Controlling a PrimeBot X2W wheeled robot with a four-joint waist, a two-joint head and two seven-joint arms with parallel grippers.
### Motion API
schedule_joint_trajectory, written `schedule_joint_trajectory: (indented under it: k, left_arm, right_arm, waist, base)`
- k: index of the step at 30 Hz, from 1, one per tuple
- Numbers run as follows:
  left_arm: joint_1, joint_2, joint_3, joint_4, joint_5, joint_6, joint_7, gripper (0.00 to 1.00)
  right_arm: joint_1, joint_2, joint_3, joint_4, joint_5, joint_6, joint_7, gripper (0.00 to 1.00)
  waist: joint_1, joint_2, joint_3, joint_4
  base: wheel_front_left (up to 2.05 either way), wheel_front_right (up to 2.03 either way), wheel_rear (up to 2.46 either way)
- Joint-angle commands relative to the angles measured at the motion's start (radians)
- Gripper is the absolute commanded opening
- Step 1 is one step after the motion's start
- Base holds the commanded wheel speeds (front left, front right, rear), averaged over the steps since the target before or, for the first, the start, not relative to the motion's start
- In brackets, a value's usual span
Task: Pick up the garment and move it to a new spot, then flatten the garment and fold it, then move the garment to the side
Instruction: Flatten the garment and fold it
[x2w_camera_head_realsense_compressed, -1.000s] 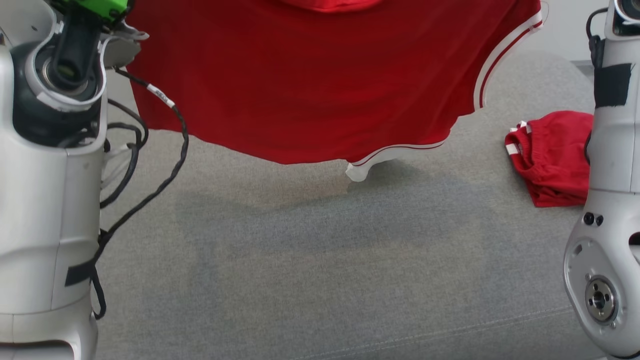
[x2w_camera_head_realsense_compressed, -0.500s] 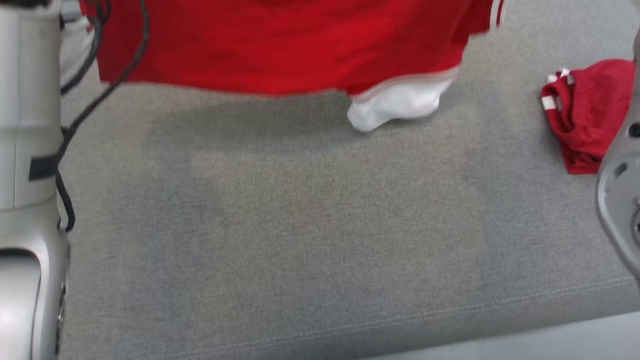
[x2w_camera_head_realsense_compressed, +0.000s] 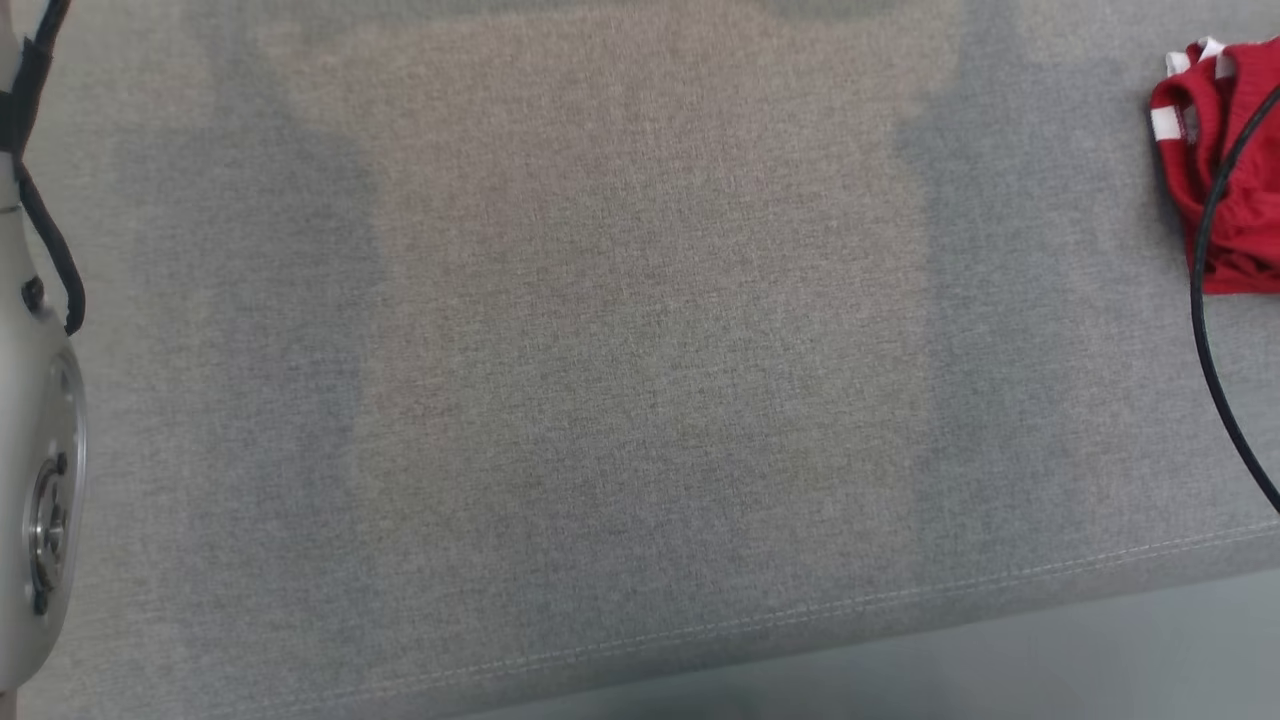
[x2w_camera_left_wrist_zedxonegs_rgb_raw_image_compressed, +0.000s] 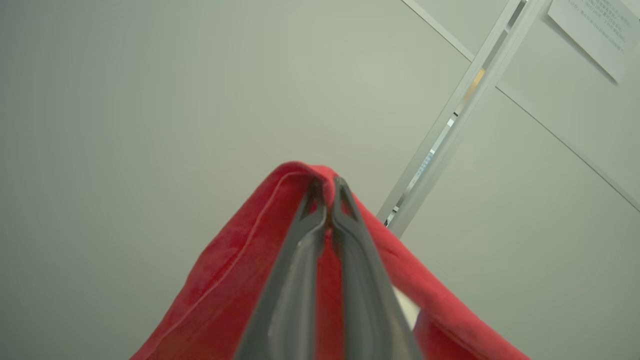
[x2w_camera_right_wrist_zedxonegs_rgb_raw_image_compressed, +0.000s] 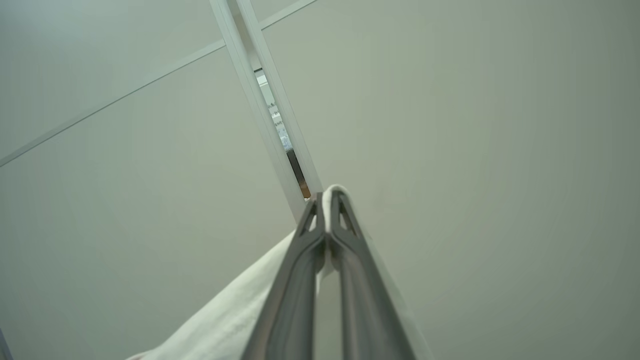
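Garment (x2w_camera_left_wrist_zedxonegs_rgb_raw_image_compressed: 225, 280), mostly off-frame, in left pincer (x2w_camera_left_wrist_zedxonegs_rgb_raw_image_compressed: 327, 187)

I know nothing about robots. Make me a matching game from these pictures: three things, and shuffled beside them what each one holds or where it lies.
1. left pincer
2. right pincer
3. crumpled red garment

A. lying on the grey cushion
B. shut on white cloth
C. shut on red cloth

Pairs: 1-C, 2-B, 3-A.
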Motion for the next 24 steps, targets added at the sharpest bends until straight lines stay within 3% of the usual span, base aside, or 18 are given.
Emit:
schedule_joint_trajectory:
  k: [1, 11, 24]
  left_arm:
    - [-0.002, 0.001, -0.003, 0.031, 0.010, -0.013, -0.008, 0.00]
    - [0.018, 0.021, -0.017, 0.207, 0.012, -0.078, -0.020, 0.00]
    - [0.149, 0.072, 0.005, 0.225, -0.062, -0.216, 0.070, 0.00]
  right_arm:
    - [-0.002, 0.000, 0.020, 0.028, 0.019, 0.000, -0.002, 0.00]
    - [0.053, -0.001, 0.154, 0.139, 0.098, 0.000, 0.023, 0.00]
    - [0.256, -0.024, 0.311, 0.019, 0.327, 0.000, 0.169, 0.00]
  waist:
    - [-0.0002, -0.0001, 0.054, -0.012]
    - [-0.0002, -0.0001, 0.135, -0.024]
    - [-0.0002, -0.0001, 0.076, -0.022]
  base:
    - [0.00, 0.00, 0.00]
    - [0.00, 0.00, 0.00]
    - [0.00, 0.00, 0.00]
